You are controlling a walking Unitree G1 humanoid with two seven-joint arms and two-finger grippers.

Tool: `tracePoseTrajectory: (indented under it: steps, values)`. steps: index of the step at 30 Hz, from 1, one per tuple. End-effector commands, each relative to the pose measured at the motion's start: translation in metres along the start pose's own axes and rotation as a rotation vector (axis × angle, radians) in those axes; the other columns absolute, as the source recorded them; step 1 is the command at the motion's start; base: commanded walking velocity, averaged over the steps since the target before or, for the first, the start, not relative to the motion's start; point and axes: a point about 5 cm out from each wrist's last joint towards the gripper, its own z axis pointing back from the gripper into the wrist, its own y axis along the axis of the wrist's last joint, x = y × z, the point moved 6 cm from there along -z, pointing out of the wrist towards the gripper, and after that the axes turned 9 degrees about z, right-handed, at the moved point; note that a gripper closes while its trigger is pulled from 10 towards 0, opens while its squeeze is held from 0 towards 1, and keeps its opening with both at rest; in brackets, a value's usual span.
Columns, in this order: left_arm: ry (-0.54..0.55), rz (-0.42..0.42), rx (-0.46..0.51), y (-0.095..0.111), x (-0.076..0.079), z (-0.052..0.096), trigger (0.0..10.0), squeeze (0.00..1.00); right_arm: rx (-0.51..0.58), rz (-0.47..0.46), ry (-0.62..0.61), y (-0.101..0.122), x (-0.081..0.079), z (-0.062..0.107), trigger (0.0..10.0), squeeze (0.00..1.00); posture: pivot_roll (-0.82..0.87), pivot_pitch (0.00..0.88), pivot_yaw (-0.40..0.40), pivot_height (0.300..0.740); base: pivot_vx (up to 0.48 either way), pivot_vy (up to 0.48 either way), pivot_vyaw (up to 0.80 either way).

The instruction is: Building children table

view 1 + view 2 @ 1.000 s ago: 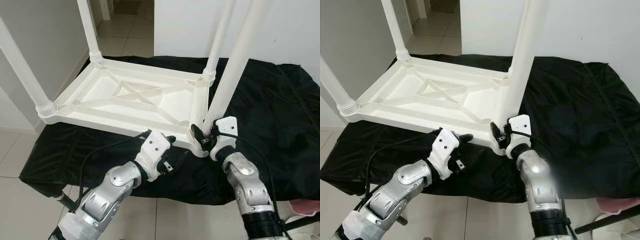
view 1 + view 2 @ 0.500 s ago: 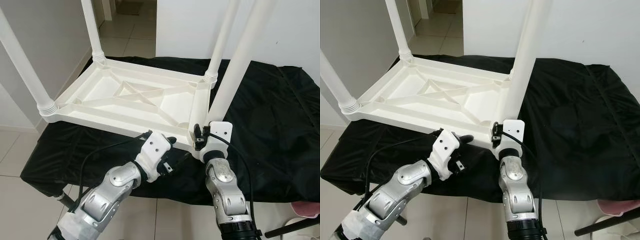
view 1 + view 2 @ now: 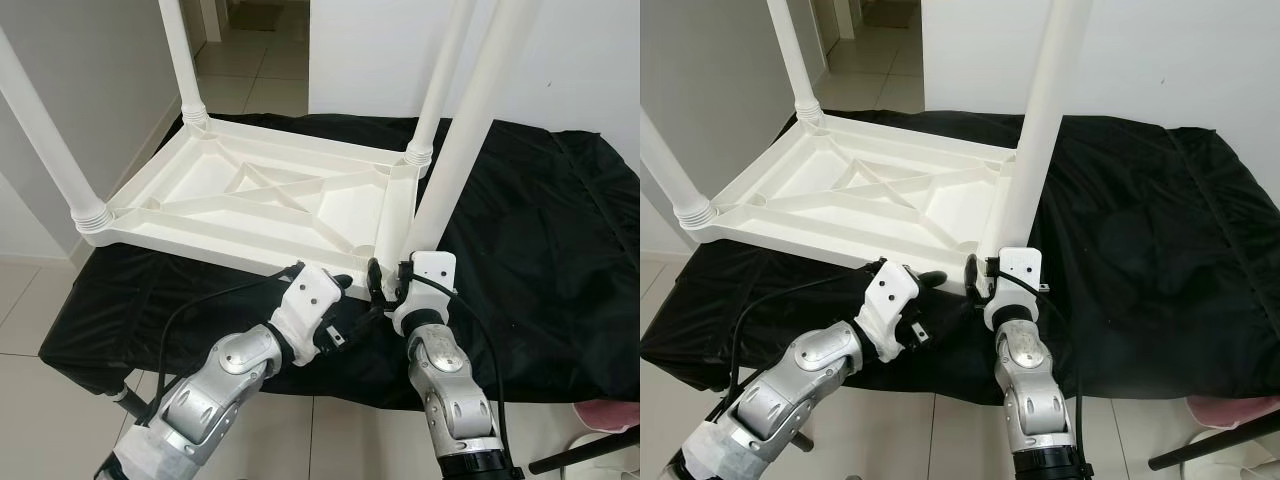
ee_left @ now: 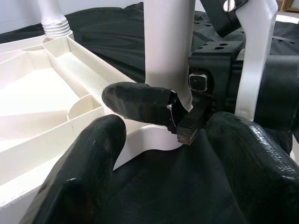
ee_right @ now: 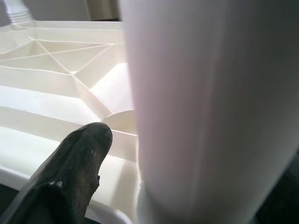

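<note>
Right pincer (image 3: 385,287) open around upright round white plastic leg (image 3: 455,140) at its socket; left pincer (image 3: 340,300) open just beside, empty.

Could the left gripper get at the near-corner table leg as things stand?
Probably yes. The left gripper hangs open just short of the table leg, with only black cloth between, but the right gripper already stands open at the leg's base, leaving little room low down.

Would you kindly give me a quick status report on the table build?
Right gripper open around the base of the near leg at the table's corner socket. Left gripper open, just short of the upturned white table. Nothing in the way on the black cloth.
</note>
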Motion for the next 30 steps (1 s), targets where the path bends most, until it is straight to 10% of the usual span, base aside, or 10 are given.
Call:
tracePoseTrajectory:
  steps: [1, 2, 20, 21, 22, 26, 27, 30]
  values:
    - [-0.14, -0.005, -0.027, -0.004, 0.016, 0.002, 10.0, 0.0, 0.016, -0.013, 0.012, 0.005, 0.0, 0.0, 10.0, 1.0, -0.06, 0.044, 0.022, 0.74, 0.0, 0.0, 0.0]
    - [-0.139, -0.004, -0.027, -0.004, 0.016, 0.002, 10.0, 0.0, 0.027, -0.01, 0.048, 0.006, 0.0, 0.0, 10.0, 0.0, -0.06, 0.043, 0.023, 0.74, 0.0, 0.0, 0.0]
    - [-0.129, -0.021, -0.022, -0.001, 0.01, 0.001, 10.0, 0.0, 0.123, 0.152, 0.435, 0.02, 0.005, -0.01, 10.0, 0.0, -0.05, 0.014, 0.016, 0.74, 0.0, 0.0, 0.0]
    - [-0.128, -0.024, -0.021, -0.001, 0.01, 0.001, 10.0, 0.0, 0.12, 0.175, 0.484, 0.018, 0.004, -0.01, 8.9, 0.0, -0.05, 0.013, 0.015, 0.74, 0.0, 0.0, 0.0]
    - [-0.126, -0.027, -0.021, -0.001, 0.009, 0.001, 10.0, 0.0, 0.113, 0.2, 0.514, 0.016, 0.006, -0.011, 4.2, 0.0, -0.05, 0.006, 0.014, 0.74, 0.0, 0.0, 0.0]
    - [-0.124, -0.03, -0.02, -0.001, 0.009, 0.0, 10.0, 0.0, 0.098, 0.233, 0.527, 0.011, 0.01, -0.013, 3.3, 0.0, -0.05, 0.003, 0.012, 0.74, 0.0, 0.0, 0.0]
    - [-0.124, -0.032, -0.021, -0.001, 0.008, 0.001, 10.0, 0.0, 0.089, 0.24, 0.527, 0.008, 0.012, -0.014, 0.0, 0.0, -0.05, 0.001, 0.008, 0.74, 0.0, 0.0, 0.0]
    - [-0.123, -0.034, -0.022, -0.001, 0.008, 0.001, 10.0, 0.0, 0.08, 0.236, 0.534, 0.006, 0.013, -0.015, 0.0, 0.0, -0.04, 0.0, 0.009, 0.74, 0.0, 0.0, 0.0]
